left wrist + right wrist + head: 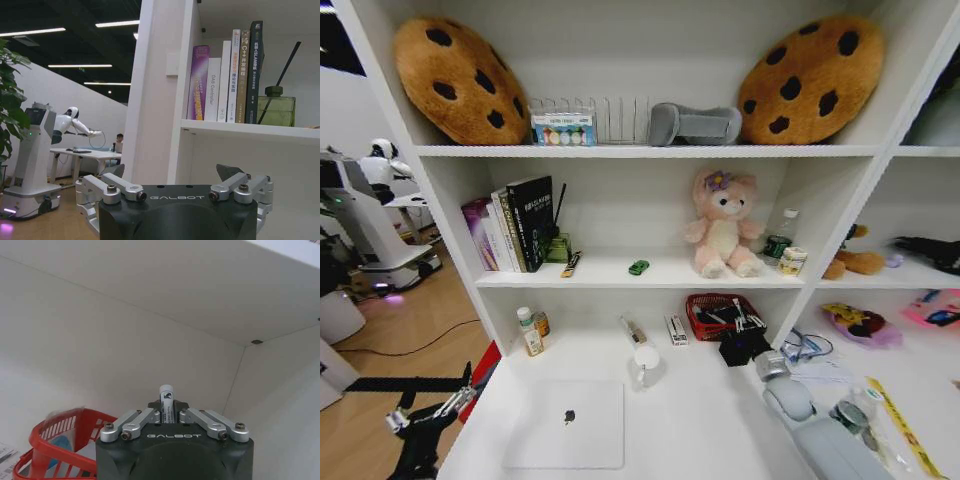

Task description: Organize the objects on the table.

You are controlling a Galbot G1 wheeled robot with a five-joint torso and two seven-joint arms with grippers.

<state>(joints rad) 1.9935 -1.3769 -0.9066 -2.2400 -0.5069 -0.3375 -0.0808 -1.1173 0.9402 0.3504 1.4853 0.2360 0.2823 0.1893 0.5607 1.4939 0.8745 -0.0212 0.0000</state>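
Observation:
The closed silver laptop (563, 425) lies flat at the front of the white table (700, 420). A tiny green toy car (639, 267) stands on the shelf above, left of the pink plush. My right gripper (741, 346) hovers at the right side of the red basket (718, 313), close to the back wall. In the right wrist view it (167, 410) is shut on a slim pen (166, 399) with a white end that sticks out between the fingers. My left gripper (425, 412) hangs off the table's left edge, open (170, 175) and empty.
Two small bottles (531, 331), a white cup-like thing (645, 364) and small items (676, 329) sit behind the laptop. Books (515, 225) and a green diffuser bottle (276, 105) fill the shelf's left end. Cables and papers (820, 365) lie at the right.

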